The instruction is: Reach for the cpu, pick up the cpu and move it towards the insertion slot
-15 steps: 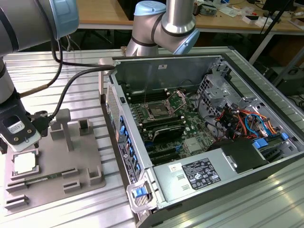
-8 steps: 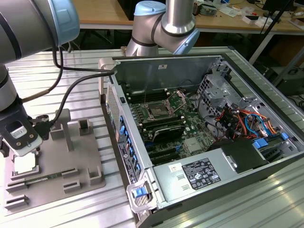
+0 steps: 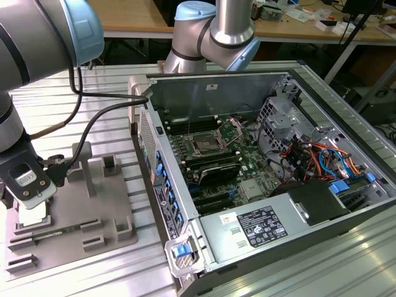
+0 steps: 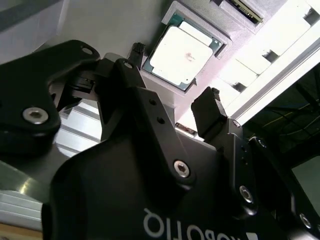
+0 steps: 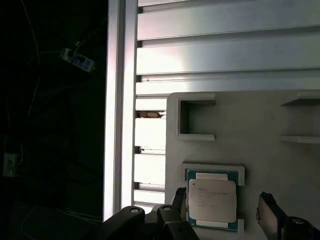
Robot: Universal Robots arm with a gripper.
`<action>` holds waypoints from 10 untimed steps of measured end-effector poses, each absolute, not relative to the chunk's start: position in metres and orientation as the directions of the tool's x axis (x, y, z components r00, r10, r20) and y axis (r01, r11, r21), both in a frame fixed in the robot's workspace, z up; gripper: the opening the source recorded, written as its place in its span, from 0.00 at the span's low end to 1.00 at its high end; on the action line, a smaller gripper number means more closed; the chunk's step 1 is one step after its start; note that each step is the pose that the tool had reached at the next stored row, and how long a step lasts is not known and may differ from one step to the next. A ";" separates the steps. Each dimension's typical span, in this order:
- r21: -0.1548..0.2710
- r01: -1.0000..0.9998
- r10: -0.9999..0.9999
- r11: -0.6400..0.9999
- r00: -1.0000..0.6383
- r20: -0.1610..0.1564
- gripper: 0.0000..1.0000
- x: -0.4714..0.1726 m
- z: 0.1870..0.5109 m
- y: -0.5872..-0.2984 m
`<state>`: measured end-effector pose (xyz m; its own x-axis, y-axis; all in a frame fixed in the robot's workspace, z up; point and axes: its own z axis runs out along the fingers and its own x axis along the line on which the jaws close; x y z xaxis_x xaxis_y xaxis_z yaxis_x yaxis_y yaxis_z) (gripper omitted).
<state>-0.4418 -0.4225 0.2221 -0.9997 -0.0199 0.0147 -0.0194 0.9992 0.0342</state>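
Above the grey tray (image 5: 260, 125), tool (image 4: 174, 72) (fingers (image 4: 207, 112) spread) over seated cpu (image 4: 182, 52)

In the exterior view the arm (image 3: 11, 117) hides most of the cpu (image 3: 32, 215).

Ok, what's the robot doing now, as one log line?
gripper: open, straddling cpu | cpu: lying in tray, not lifted | slot: inside case

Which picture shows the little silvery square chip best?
The second wrist view: the silvery-white square cpu with its greenish rim lies whole, close and uncovered. The first wrist view shows it whole too, but smaller; the exterior view shows a small pale patch.
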 end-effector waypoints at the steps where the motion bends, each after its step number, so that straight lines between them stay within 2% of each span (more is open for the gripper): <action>1: 0.027 -0.019 -0.020 0.999 -1.000 0.015 0.66 -0.442 0.222 -0.422; 4: -0.005 -0.019 -0.019 1.000 -1.000 0.015 0.66 -0.442 0.220 -0.422; 10: -0.006 -0.019 -0.019 1.000 -1.000 0.006 0.66 -0.448 0.212 -0.422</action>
<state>-0.4476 -0.4222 0.2119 -0.9998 -0.0194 0.0056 -0.0194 0.9998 -0.0057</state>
